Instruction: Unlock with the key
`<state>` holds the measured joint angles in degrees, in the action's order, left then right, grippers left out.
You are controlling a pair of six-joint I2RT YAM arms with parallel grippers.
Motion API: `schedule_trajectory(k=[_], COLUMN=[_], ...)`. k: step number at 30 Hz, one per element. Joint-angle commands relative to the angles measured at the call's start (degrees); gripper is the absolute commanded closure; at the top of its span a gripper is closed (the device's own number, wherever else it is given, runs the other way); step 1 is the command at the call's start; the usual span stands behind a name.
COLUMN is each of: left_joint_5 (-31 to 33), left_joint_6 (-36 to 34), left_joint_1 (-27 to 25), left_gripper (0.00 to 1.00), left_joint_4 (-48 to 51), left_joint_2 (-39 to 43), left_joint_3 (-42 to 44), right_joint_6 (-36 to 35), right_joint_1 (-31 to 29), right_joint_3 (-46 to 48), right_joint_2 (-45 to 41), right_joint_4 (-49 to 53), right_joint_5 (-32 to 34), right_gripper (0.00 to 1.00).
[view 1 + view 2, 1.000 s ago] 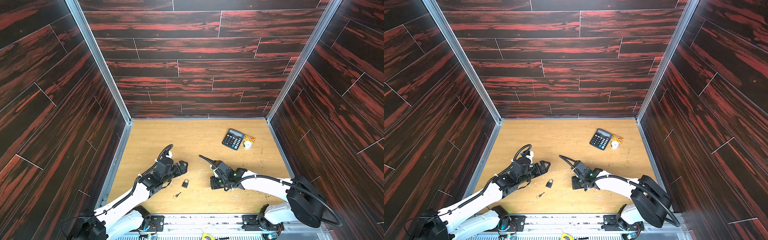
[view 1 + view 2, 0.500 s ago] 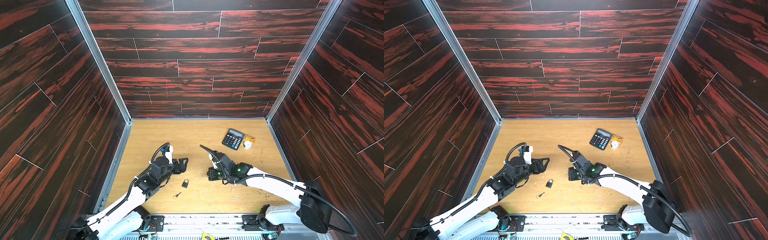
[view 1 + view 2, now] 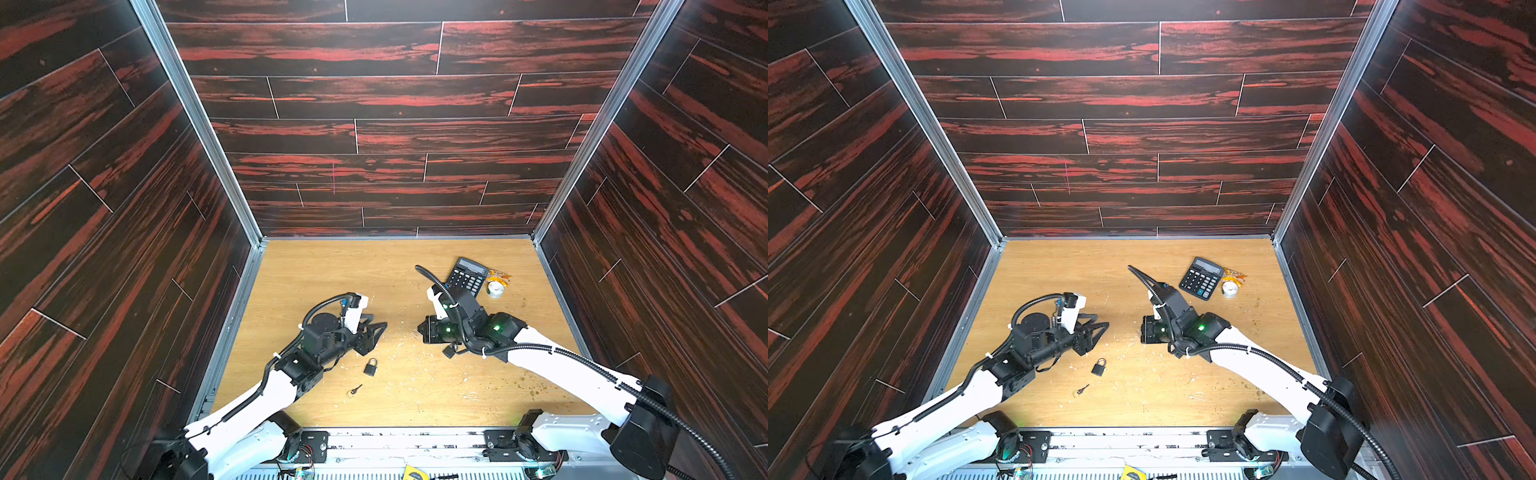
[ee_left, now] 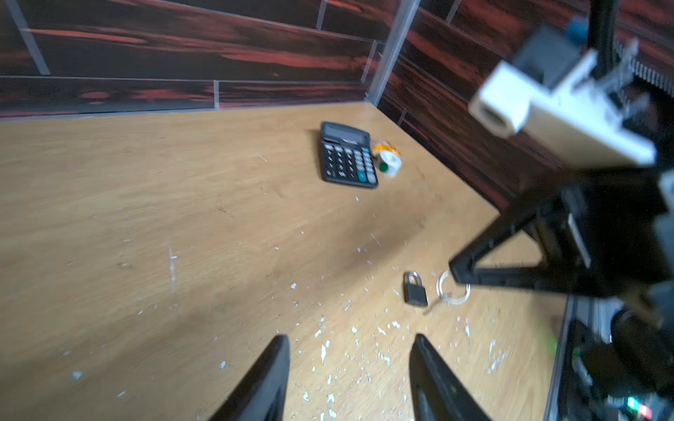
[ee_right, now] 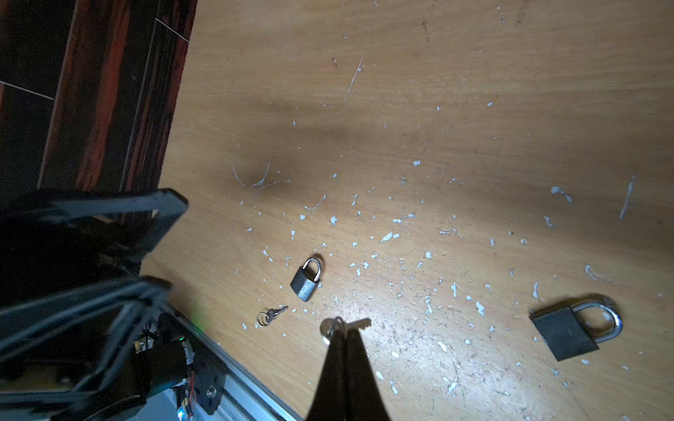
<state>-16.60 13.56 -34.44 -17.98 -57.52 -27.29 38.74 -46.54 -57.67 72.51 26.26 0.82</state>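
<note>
The right tool (image 5: 345, 330) is clenched on a key (image 5: 361, 323), pinching it near the ring so the toothed blade sticks out sideways past the fingertips. A padlock (image 5: 565, 335) lies flat on the surface (image 5: 437, 109) close beside this tool, with its shackle closed. Farther off, toward the left tool (image 4: 350, 339), a second padlock (image 5: 305, 282) lies flat with a loose key (image 5: 273, 314) just beside it, not touching. The left tool is released, its fingers apart with nothing between them, and hovers near that second padlock. A calculator (image 4: 346, 156) sits well beyond the right tool, toward the back wall.
</note>
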Motion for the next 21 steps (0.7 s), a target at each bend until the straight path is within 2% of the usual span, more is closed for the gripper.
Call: schedule_trajectory(k=[1,9,15,21], left_joint_5=[-5.27,-5.9,-4.45,-3.79], left_joint_6=[-4.84,-8.48,-10.33,-10.4], left_joint_1=[-0.63,-4.88,-8.29,-9.22], left_gripper=[0.46,0.5,0.56,0.61], left_joint_4=[-9.68,-12.96,-15.18,-17.33], left_joint_2=[-1.38,-7.32,-11.63,-14.78], left_joint_3=[1.61,-0.62,-2.94,-4.86], right_joint_6=[-0.56,-0.66,-0.56,-0.33], right_joint_1=[0.81,1.35,1.54,1.54], right_joint_3=[-2.29,-4.53,-5.53,-5.52], right_joint_2=[-2.42,-3.52,-4.21,-4.75], right_joint_4=[2.29,2.96,2.85,2.44], right_joint_5=[-2.05,-3.89,-4.61,-5.65], right_gripper=[1.0,1.0,1.0,1.0])
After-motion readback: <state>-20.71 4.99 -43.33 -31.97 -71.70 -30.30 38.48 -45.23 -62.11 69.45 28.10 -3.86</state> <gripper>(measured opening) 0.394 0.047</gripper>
